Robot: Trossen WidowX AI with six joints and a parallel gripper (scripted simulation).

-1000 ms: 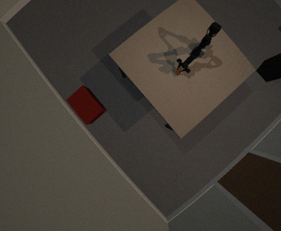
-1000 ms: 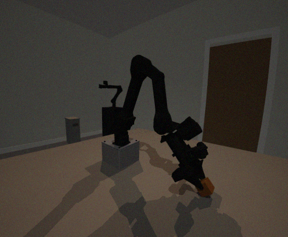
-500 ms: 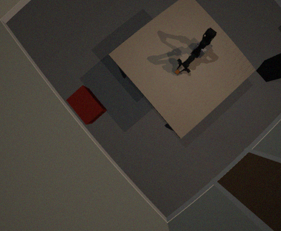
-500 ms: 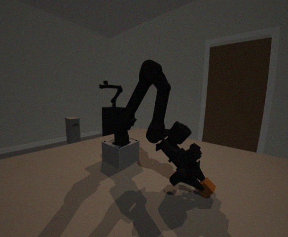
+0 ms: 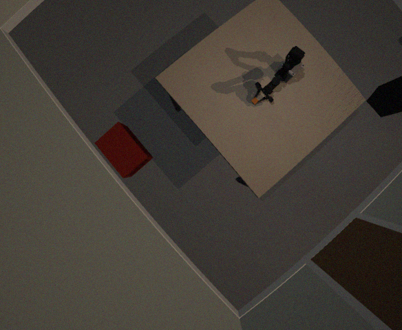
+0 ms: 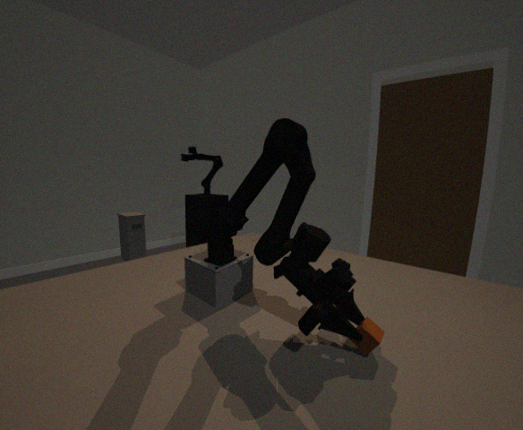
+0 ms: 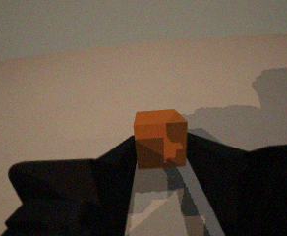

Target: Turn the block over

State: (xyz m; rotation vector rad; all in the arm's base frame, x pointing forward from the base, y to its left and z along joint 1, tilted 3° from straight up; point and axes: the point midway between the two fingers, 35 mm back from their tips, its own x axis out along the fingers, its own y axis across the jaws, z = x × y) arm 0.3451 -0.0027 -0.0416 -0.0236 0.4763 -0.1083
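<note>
Currently | hand: partly open, 2 fingers closed on block | block: orange, tilted, between fingertips, low over desk; contact with desk cannot be told | marked side: cannot tell

The light is dim in all three views, and the exterior one is darkest, its black arm sunk almost to silhouette with little surface detail. Overlapping grey shadows with crisp edges spread over the worktop, which suggests more than one light, probably overhead, though the sources are out of view. Patches of shade also cross the front of the orange block. Fine grain speckles everything, and edges look slightly soft. Glare is slight at most.
</note>
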